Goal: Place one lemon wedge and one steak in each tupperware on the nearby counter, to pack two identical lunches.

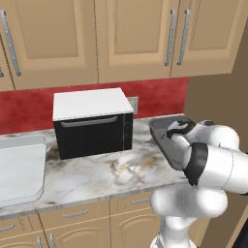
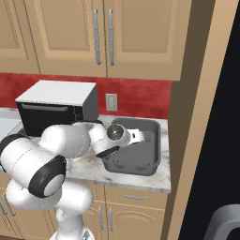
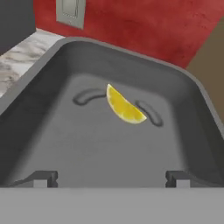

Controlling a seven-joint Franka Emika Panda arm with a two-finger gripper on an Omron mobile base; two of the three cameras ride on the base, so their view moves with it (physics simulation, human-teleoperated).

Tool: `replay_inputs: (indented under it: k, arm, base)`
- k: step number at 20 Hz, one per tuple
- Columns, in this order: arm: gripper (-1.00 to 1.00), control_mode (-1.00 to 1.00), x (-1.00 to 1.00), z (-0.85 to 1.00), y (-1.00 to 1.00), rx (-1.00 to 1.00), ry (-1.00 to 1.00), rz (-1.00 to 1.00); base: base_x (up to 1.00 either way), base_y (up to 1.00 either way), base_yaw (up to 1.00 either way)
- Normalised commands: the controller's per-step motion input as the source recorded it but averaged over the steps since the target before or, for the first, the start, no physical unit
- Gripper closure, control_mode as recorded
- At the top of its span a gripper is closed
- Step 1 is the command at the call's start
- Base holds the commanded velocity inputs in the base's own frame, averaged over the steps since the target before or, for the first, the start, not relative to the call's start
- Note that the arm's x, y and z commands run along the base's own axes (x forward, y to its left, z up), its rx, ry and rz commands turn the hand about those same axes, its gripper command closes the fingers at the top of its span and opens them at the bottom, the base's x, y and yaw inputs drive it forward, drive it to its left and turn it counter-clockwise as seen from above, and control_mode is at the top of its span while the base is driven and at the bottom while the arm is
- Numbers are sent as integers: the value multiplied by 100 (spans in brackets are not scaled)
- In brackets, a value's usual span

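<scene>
A dark grey tupperware (image 3: 39,78) stands on the marbled counter (image 1: 106,174) at its right end, against the red back wall. A yellow lemon wedge (image 3: 124,107) lies loose on its floor, touched by nothing. My gripper (image 3: 111,178) hangs just over the near part of the tupperware, open, with nothing between its fingertips (image 3: 43,177). From the right base view the hand (image 2: 140,136) reaches into the tupperware (image 2: 145,161) from the left, and my own arm hides part of that tupperware (image 1: 160,127). The steak is out of view.
A black oven with a white top (image 1: 92,121) stands left of the tupperware. A pale tupperware stands at the far left. A tall tan side panel (image 2: 197,93) closes off the counter's right end. Upper cabinets (image 1: 135,34) hang overhead.
</scene>
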Motion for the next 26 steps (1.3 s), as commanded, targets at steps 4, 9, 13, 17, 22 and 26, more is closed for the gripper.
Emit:
replay_inputs:
  k: [4, 9, 13, 17, 22, 26]
  arm:
    - [-100, -100, -48, 100, 0, 6, 0, 0]
    - [-100, -100, -54, 100, 0, 14, 2, 0]
    - [-100, -100, -92, 94, 11, 22, 11, 0]
    - [-100, -100, -100, 69, 54, 18, 12, 0]
    - [-100, -100, -100, 58, 83, 8, 17, 0]
    - [-100, -100, -100, 9, 76, -2, 4, 3]
  base:
    - [0, 0, 0]
    - [0, 0, 0]
    - [0, 0, 0]
    - [0, 0, 0]
    - [0, 0, 0]
    - [0, 0, 0]
